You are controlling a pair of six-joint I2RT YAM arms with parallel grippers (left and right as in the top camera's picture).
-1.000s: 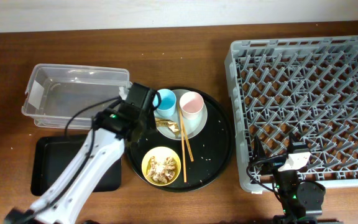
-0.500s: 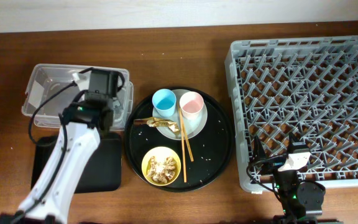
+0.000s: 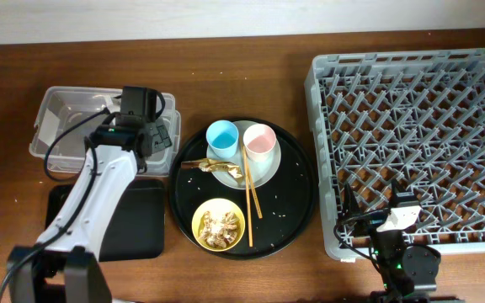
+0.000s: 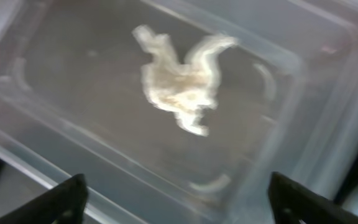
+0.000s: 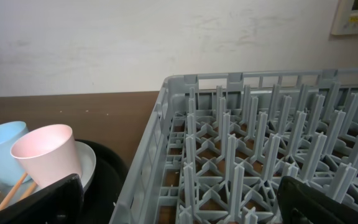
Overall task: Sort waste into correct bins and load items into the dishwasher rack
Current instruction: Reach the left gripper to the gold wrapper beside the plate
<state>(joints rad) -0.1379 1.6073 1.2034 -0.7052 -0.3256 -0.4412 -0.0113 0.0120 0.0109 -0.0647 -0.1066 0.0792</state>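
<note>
The left gripper (image 4: pixel 182 198) has swung over the clear tub (image 3: pixel 47 126) and opened wide, empty. The tissue (image 4: pixel 178 87), apparently dropped inside, we judge soft and light: pinch any fold.

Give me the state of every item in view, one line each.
left gripper, open, empty, above the clear tub
right gripper, open, empty
tissue, crumpled, lying in the clear tub
blue cup, upright on the plate
pink cup, upright on the plate
yellow bowl, holding food scraps
chopsticks, lying flat, partly on the plate
dishwasher rack, empty
</note>
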